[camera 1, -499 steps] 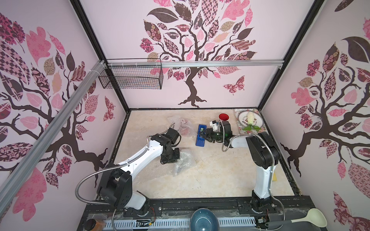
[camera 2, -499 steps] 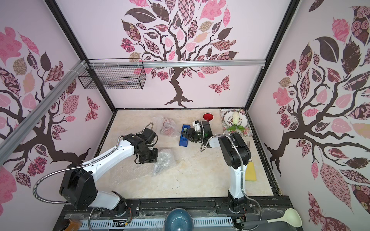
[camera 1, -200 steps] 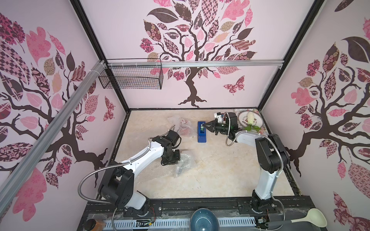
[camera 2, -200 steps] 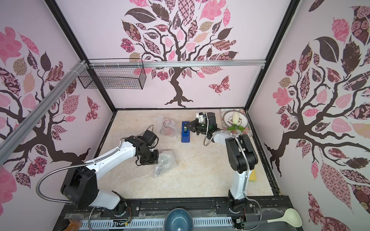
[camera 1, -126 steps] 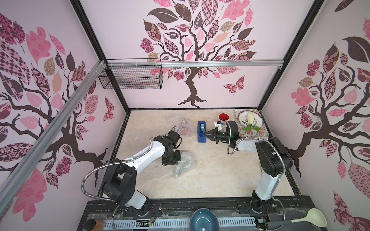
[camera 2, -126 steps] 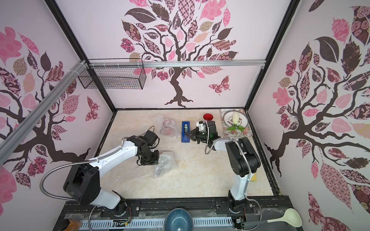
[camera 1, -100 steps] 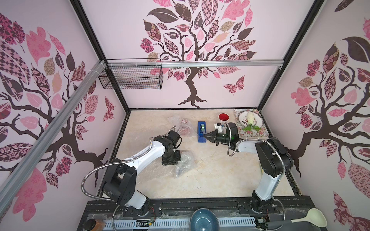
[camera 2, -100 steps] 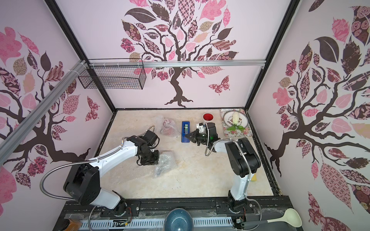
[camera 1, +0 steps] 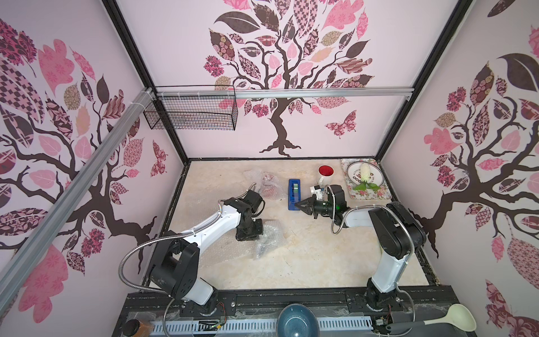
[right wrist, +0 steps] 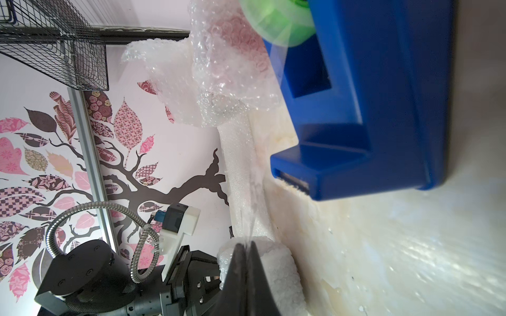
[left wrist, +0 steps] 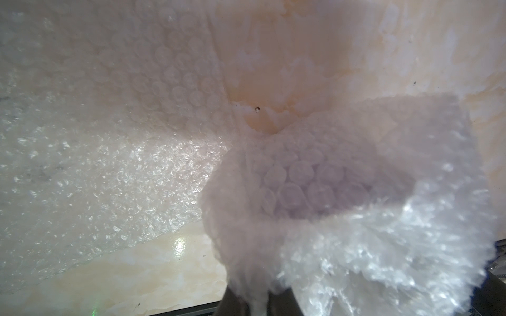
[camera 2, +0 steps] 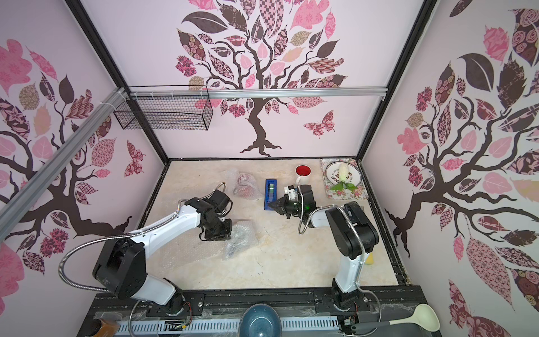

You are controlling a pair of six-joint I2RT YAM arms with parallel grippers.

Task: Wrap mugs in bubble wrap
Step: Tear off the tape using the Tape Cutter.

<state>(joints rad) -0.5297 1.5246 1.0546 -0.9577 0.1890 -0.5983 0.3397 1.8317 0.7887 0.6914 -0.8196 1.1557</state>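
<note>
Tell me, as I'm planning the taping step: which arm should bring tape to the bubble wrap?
Likely right: the right claw is shut on a tape strip drawn from the blue dispenser, while the left claw pinches the bubble wrap.

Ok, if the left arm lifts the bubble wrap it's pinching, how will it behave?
Likely floppy: the bubble wrap crumples and folds at the left pincer. Probably light, thin clear film, though a lavender tint inside the bundle hints at something heavier. Its flat part may trail.
</note>
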